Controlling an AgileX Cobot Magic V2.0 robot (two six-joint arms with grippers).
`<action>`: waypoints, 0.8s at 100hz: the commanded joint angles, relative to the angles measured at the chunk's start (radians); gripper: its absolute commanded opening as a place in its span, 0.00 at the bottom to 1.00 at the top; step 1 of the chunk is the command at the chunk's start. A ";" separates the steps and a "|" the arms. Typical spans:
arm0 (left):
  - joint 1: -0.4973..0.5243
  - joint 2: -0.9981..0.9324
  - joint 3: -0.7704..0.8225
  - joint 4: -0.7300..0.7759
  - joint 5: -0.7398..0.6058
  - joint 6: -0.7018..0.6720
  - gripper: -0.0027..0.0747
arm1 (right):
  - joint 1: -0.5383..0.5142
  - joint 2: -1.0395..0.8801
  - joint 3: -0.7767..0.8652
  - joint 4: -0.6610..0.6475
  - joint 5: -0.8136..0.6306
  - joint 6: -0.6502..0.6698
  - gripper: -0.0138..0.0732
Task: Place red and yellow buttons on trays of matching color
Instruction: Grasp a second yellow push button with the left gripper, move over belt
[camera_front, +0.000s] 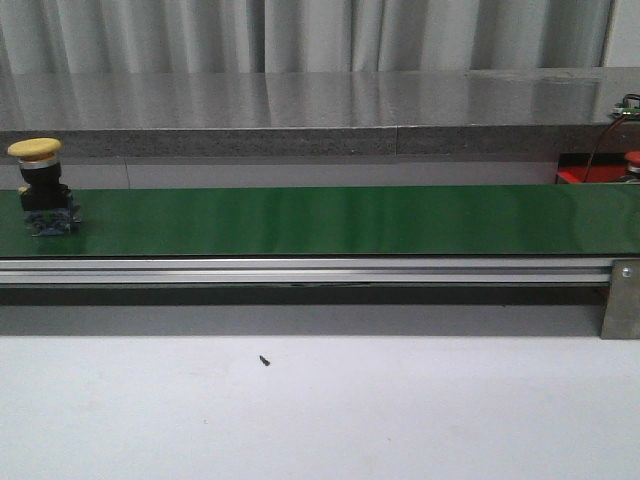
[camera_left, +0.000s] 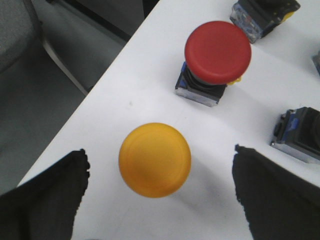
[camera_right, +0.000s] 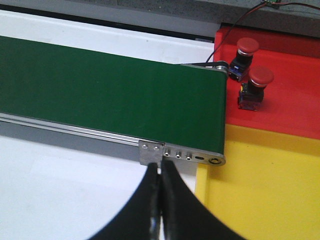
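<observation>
Sitting at the far left end of the green belt (camera_front: 320, 220) is one yellow button (camera_front: 40, 185), upright, yellow cap on a dark base. Nothing is touching it.

Left gripper (camera_left: 159, 197): fingers (camera_left: 45, 200) spread wide over a white table (camera_left: 150, 65), nothing held. A second yellow-capped button (camera_left: 155, 160) stands between the open fingers, clear of both. Just beyond it stands a red-capped button (camera_left: 217, 50), upright on its dark base. Parts of more button bodies (camera_left: 300, 135) show at the frame edges; colours unclear.

Right gripper (camera_right: 160, 200): fingers pressed together, nothing between them, hanging near the belt's right end by the metal end bracket (camera_right: 182, 155).

Past that end lies the red tray (camera_right: 290, 85) with the yellow tray (camera_right: 260, 195) beside it, edges touching. Two red buttons (camera_right: 255, 87) stand upright on the red tray, close together, near the belt roller. A thin dark wire (camera_right: 235, 25) runs over the red tray's back edge.
</observation>
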 joint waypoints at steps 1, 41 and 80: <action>0.001 -0.035 -0.034 -0.006 -0.078 -0.001 0.78 | -0.001 0.001 -0.025 0.011 -0.065 -0.008 0.05; 0.001 0.024 -0.075 -0.008 -0.092 -0.001 0.78 | -0.001 0.001 -0.025 0.011 -0.064 -0.008 0.05; -0.001 0.024 -0.075 -0.009 -0.078 -0.001 0.63 | -0.001 0.001 -0.025 0.011 -0.064 -0.008 0.05</action>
